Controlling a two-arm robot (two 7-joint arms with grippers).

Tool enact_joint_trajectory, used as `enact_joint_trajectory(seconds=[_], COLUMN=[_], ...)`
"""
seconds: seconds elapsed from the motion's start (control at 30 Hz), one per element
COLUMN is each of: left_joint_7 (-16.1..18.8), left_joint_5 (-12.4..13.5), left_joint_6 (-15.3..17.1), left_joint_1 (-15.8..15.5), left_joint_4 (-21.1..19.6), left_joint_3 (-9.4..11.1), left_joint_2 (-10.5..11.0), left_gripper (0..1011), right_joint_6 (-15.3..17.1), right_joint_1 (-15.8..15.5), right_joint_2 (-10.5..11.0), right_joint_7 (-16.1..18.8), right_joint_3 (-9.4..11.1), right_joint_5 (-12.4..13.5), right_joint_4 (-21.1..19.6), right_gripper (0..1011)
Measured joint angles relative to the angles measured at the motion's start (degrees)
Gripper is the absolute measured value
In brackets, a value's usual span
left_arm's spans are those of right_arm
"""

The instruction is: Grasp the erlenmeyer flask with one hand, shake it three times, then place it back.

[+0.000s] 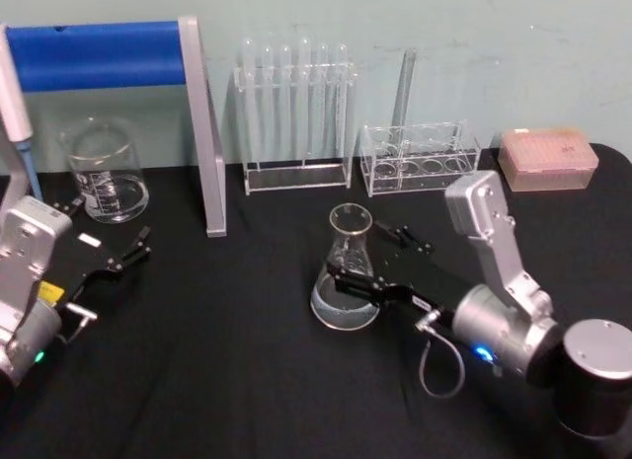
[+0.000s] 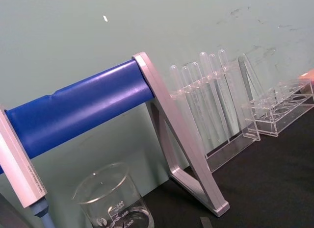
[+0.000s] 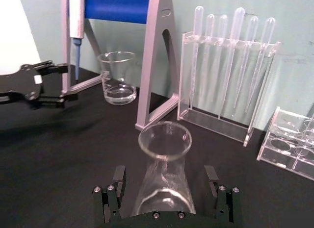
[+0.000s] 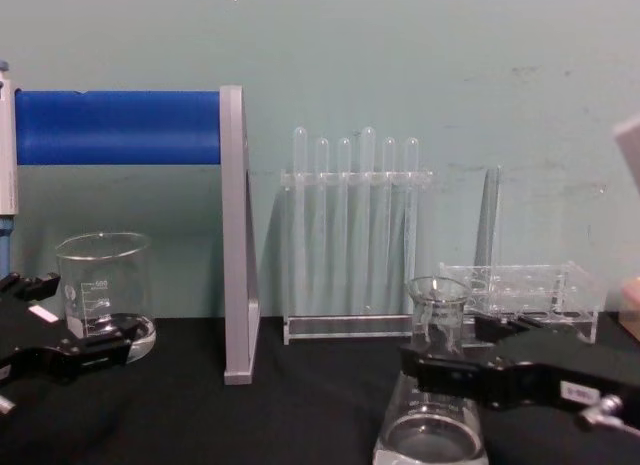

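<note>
erlenmeyer flask (image 1: 347,277) upright on the black counter (image 1: 227,360), in front of the test-tube rack (image 1: 295,114), a little clear liquid pooled in its wide base. right pincer (image 1: 367,273) reaching in low from the right, silver wrist about level over the counter, blue ring light lit. jaws spread, one on each side of the flask's cone below the neck; in the right wrist view a clear gap between each jaw and the glass, so released. left pincer (image 1: 123,252) resting low at the left edge near the glass beaker (image 1: 103,170), jaws apart, holding nothing. blue-barred stand (image 1: 202,123) between beaker and rack; low clear rack (image 1: 419,158) and pink box (image 1: 548,158) toward the back right.
</note>
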Motion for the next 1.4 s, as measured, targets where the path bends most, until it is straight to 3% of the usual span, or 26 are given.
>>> enact_joint_trajectory(seconds=[0.4, 0.8, 0.97, 1.07, 1.2, 1.23, 1.33, 1.37, 1.4], left_joint_7=[0.0, 0.0, 0.0, 0.0, 0.0, 0.0, 0.0, 0.0, 0.0], left_joint_5=[0.0, 0.0, 0.0, 0.0, 0.0, 0.0, 0.0, 0.0, 0.0], left_joint_6=[0.0, 0.0, 0.0, 0.0, 0.0, 0.0, 0.0, 0.0, 0.0], left_joint_1=[0.0, 0.0, 0.0, 0.0, 0.0, 0.0, 0.0, 0.0, 0.0], left_joint_4=[0.0, 0.0, 0.0, 0.0, 0.0, 0.0, 0.0, 0.0, 0.0], left_joint_3=[0.0, 0.0, 0.0, 0.0, 0.0, 0.0, 0.0, 0.0, 0.0], left_joint_2=[0.0, 0.0, 0.0, 0.0, 0.0, 0.0, 0.0, 0.0, 0.0], left_gripper=[1001, 1001, 1001, 1001, 1001, 1001, 1001, 1001, 1001], right_joint_6=[2.6, 2.1, 1.4, 0.1, -2.1, -2.1, -4.0, -4.0, -4.8], right_joint_1=[-5.9, -8.4, -7.1, -4.9, -2.0, -2.0, 0.2, 0.2, 0.9], right_joint_2=[6.9, 8.9, 7.7, 5.5, 2.8, 2.8, 1.4, 1.4, 1.0], right_joint_7=[0.9, -3.6, -7.7, -12.4, -18.1, -18.1, -21.5, -21.5, -22.9], right_joint_3=[2.3, 7.4, 9.0, 9.2, 7.8, 7.8, 6.0, 6.0, 5.2], right_joint_5=[2.6, 3.0, 0.4, -3.8, -10.0, -10.0, -15.3, -15.3, -17.6], right_joint_4=[-8.5, -10.6, -9.1, -6.4, -2.0, -2.0, 1.6, 1.6, 3.0], right_gripper=[1003, 1002, 1003, 1002, 1003, 1002, 1003, 1003, 1002])
